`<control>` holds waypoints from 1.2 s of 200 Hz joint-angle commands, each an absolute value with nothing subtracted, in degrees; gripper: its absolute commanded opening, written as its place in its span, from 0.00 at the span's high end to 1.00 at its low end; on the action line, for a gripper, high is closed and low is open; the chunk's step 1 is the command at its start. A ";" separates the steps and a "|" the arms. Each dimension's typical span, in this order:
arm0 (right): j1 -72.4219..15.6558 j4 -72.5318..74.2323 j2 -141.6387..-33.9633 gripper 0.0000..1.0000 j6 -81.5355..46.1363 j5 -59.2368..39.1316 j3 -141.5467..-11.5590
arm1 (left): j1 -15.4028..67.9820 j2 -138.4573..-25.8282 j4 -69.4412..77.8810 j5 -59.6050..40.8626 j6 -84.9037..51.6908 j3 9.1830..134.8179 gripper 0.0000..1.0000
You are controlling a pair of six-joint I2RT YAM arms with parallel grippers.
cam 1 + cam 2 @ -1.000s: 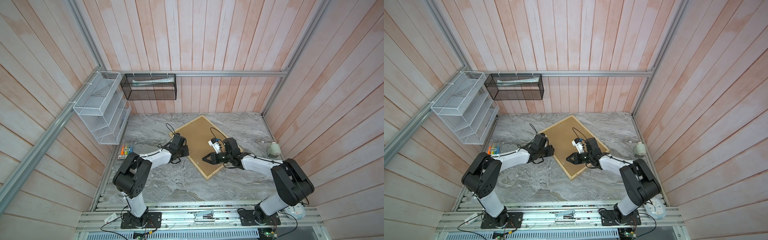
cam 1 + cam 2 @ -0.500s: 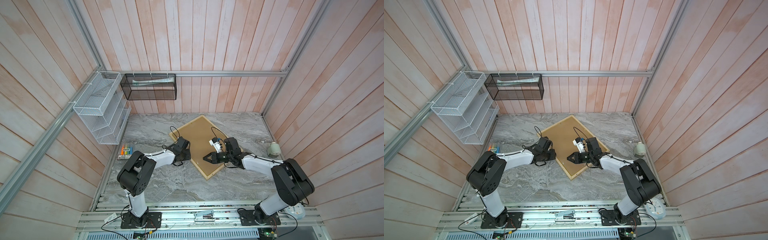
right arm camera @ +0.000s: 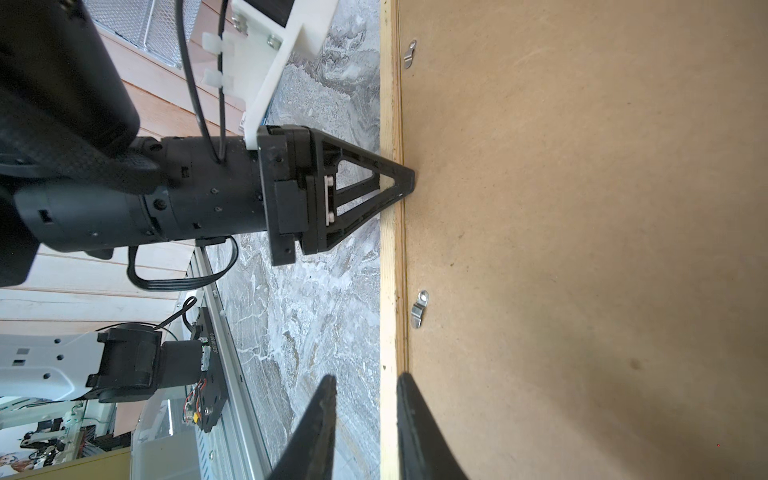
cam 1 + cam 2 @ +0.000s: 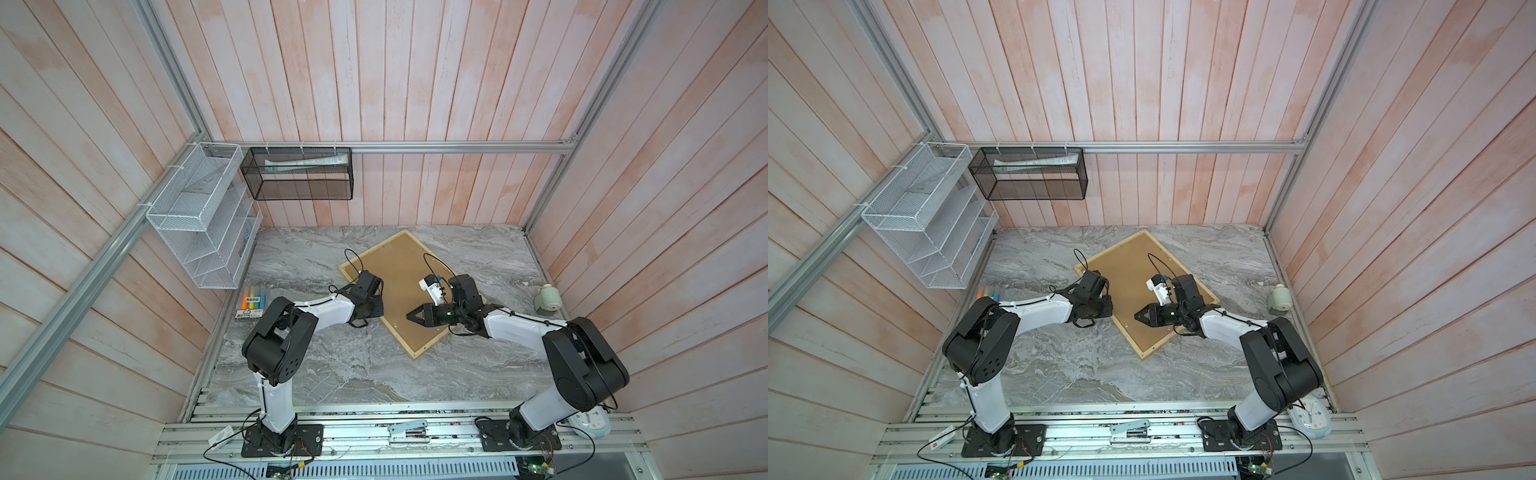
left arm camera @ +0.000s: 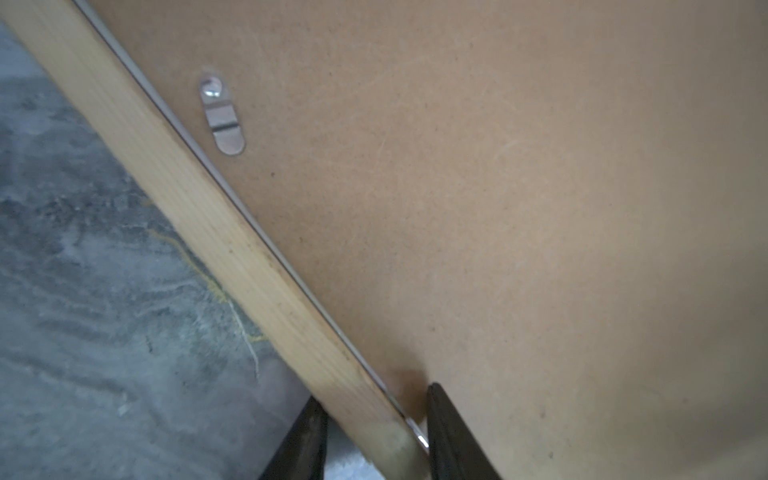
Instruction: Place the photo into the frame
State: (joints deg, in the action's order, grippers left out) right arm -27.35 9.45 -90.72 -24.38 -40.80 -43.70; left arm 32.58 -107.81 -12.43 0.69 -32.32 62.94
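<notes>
1. The left end effector [image 5: 374, 392] is down at the pale wooden strip of the frame [image 5: 232, 249]. One finger [image 5: 309, 436] is on the side of the desk [image 5: 83, 291] and the other on the brown backing board [image 5: 498, 208], with the strip between them. The jaws stand apart; I cannot tell whether they pinch the strip.
2. Along the same strip, a small metal turn tab [image 5: 222, 114] lies flat on the board.
3. The right end effector [image 3: 366, 376] is released, its fingers narrowly parted and nothing gripped. In a top view it sits over the lower part of the board [image 4: 415, 316], pointing left toward the other arm.
4. The right wrist view shows the left end effector's tip at the strip's inner edge, between two turn tabs [image 3: 417, 309].
5. In both top views the frame lies back upward at the centre of the desk, turned diagonally, with the board filling it. The left end effector meets its lower-left edge. The photo cannot be made out in any view.
6. Further out, a pack of markers [image 4: 251, 302] lies at the desk's left edge. A small pale object [image 4: 547, 299] sits at its right edge.
7. At the upper left, a white wire rack [image 4: 199, 232] and a black mesh basket [image 4: 299, 174] hang on the walls.
</notes>
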 commanded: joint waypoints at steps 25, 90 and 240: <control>-26.47 10.02 -90.17 0.73 -24.22 -41.12 -42.72 | 31.00 -111.44 -15.11 0.26 -26.95 64.89 0.70; -26.19 10.76 -89.56 0.73 -24.87 -40.79 -41.84 | 28.57 -113.55 -14.67 -3.49 -17.52 67.97 0.75; -25.31 12.48 -88.25 0.73 -26.43 -39.53 -40.31 | 28.04 -115.93 -25.18 4.18 -14.70 70.52 0.70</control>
State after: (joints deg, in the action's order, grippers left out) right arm -25.65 11.20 -89.58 -25.93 -40.27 -41.01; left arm 28.82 -113.16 -15.35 0.49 -14.68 72.53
